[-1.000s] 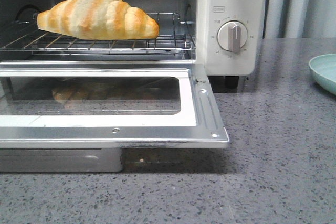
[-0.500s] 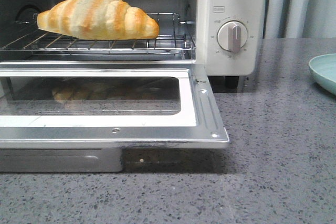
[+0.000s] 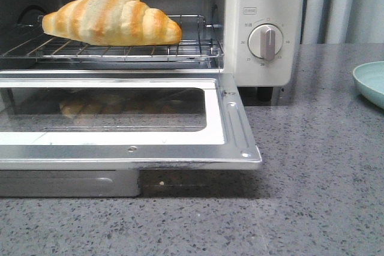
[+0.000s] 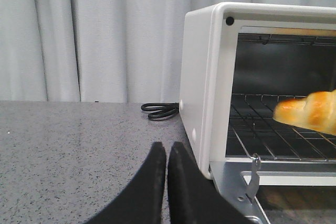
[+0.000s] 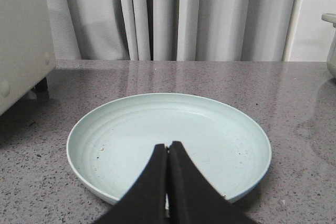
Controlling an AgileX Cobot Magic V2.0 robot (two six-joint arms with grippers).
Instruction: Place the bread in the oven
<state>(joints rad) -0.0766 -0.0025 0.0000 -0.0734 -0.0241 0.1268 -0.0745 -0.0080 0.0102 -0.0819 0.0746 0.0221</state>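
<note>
Nothing is changing across the last second in the front view: the golden-orange croissant-shaped bread (image 3: pixel 112 18) with pale cream stripes is lying in the same spot on the wire rack (image 3: pixel 120 49) inside the cream-white countertop toaster oven (image 3: pixel 264 28), and the glass-windowed door (image 3: pixel 114 118) is hanging fully open, flat over the grey speckled countertop (image 3: pixel 312 166), just as it was. That stillness is reading as a settled placement, since the bread is resting free with no gripper near it. The left gripper (image 4: pixel 167 153) is sitting low beside the oven's outer side wall with its black fingers pressed together on nothing, a coiled black cable (image 4: pixel 160 111) lying on the counter beyond it. The right gripper (image 5: pixel 168 150) is likewise closed and empty, hovering over the bare pale mint-green round plate (image 5: pixel 105 129), which is sitting well apart from the oven on the robot's right. By my judgement the bread is already where the task wants it, so the main step is looking done; if anything is remaining, it is swinging the door up, which would call for one arm reaching under the door's front edge.
</note>
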